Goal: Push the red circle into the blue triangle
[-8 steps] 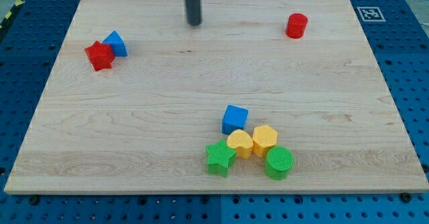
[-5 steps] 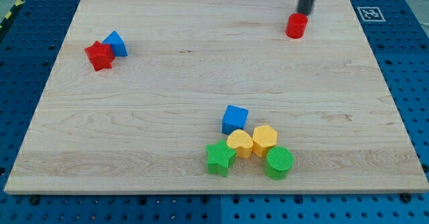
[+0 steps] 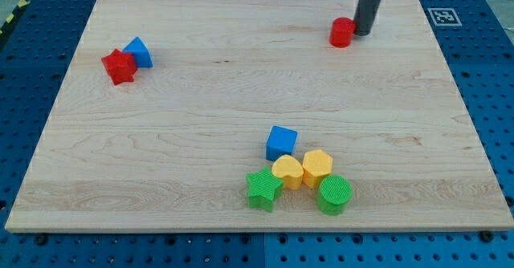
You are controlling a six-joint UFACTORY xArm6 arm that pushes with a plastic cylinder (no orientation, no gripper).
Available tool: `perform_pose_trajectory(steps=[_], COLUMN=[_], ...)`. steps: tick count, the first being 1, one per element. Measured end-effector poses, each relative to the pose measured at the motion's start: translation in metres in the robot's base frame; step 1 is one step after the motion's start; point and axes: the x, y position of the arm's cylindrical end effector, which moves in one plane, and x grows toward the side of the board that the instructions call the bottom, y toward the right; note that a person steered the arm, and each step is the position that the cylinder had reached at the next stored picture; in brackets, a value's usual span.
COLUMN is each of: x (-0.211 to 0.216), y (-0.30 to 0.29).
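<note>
- Our tip (image 3: 363,32) sits at the far right of the tabletop (image 3: 201,107), touching the right side of the red circle (image 3: 342,32).
- We have no fingers here, only the rod, so there is no hold to report.
- The red circle stands near the far edge, with a strip of bare wood between it and that edge, and more wood to the right edge.
- It is a round upright block, so it shows no long axis and no heading.
- The blue triangle (image 3: 140,52) lies at the far left, well apart from the red circle, with a red star (image 3: 119,66) touching its near-left side.
- Between circle and triangle the wood is open, with no block along the far half of the tabletop.
- The triangle and star sit close to the left edge.
- Near the near edge, a cluster: a blue cube (image 3: 281,143), a yellow heart (image 3: 287,172), a yellow hexagon (image 3: 317,168), a green star (image 3: 263,188) and a green circle (image 3: 334,194), packed close together.
- This cluster lies well apart from both task blocks.
</note>
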Motion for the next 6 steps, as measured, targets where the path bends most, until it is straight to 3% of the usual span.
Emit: perform_pose_trajectory(steps=[2,6], x=[0.030,0.032], y=[-0.089,-0.301])
